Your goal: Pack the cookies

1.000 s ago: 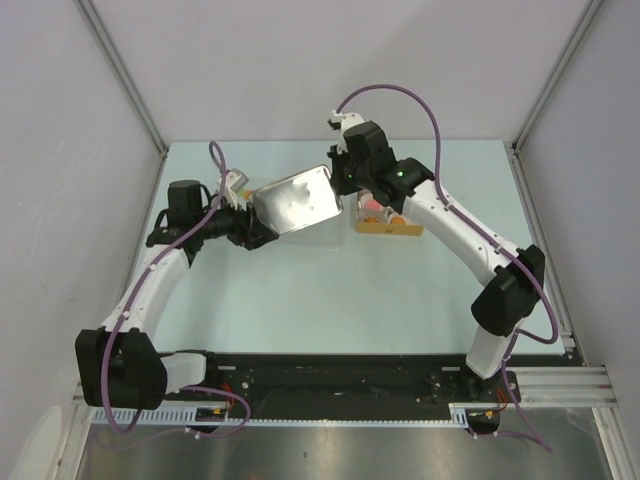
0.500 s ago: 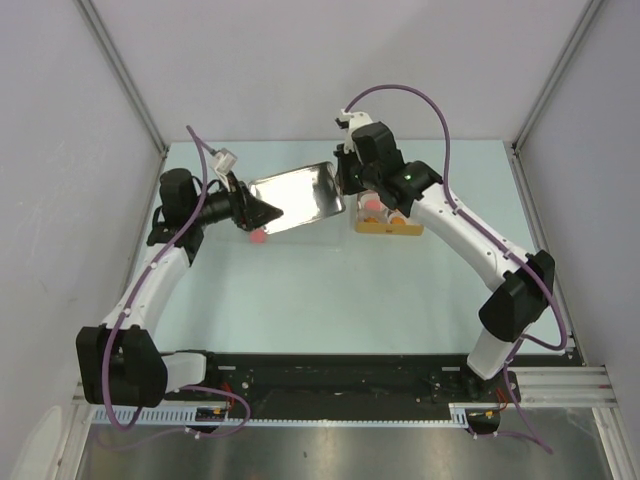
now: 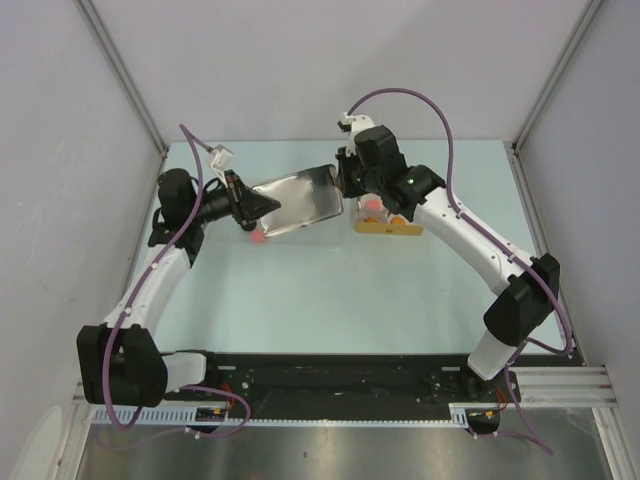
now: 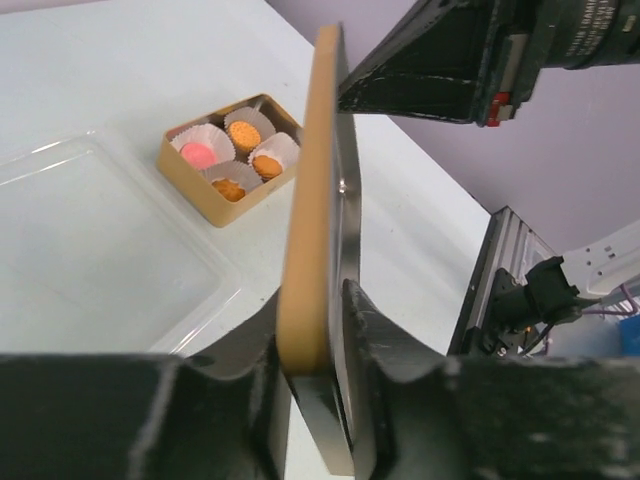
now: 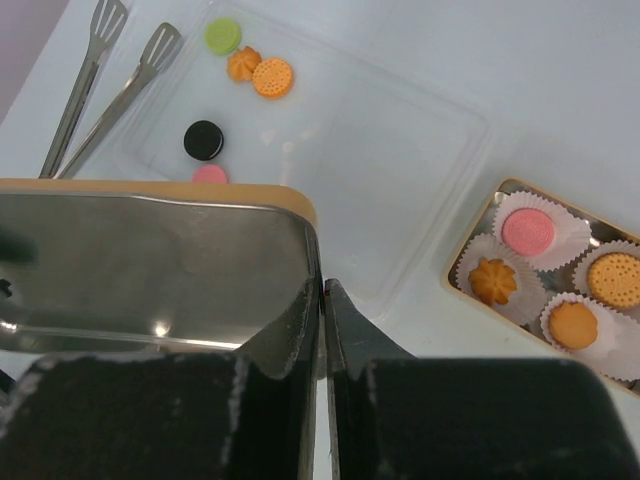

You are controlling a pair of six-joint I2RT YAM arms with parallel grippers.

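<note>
**Reader:** In the top view, what do the two arms hold, and how do the fingers stand?

**Legend:** The left gripper [image 3: 262, 208] and the right gripper [image 3: 345, 185] are each clamped on the lid [image 3: 300, 198], one at either short end. In both wrist views the lid's rim sits pinched between the fingers, with no gap showing. The lid hangs above the table, tilted, its shiny hollow turned up toward the top camera.

**Reader:** And where are the cookies?

**Legend:** Four boxed cookies [image 5: 527, 230] (one pink, three orange, each in a paper cup) lie in the box [image 4: 185, 185]. The box rests on the table just beside the right gripper's end of the lid. The loose cookies [image 5: 272, 77], which are green, orange, black and pink, lie on the clear tray [image 5: 420, 130] near the tongs [image 5: 160, 42]. In the right wrist view, the lid's edge partly hides the pink one.

**Reader:** Which relation governs the coming move?

**Legend:** The lid's long axis runs from one gripper to the other, across the table. The box lies off the lid's right end, so the right arm is the nearer. On that reading, the lid would have to travel rightward and turn hollow-down before it could cover the box. Whether more cookies are meant to go in first cannot be told.
</note>
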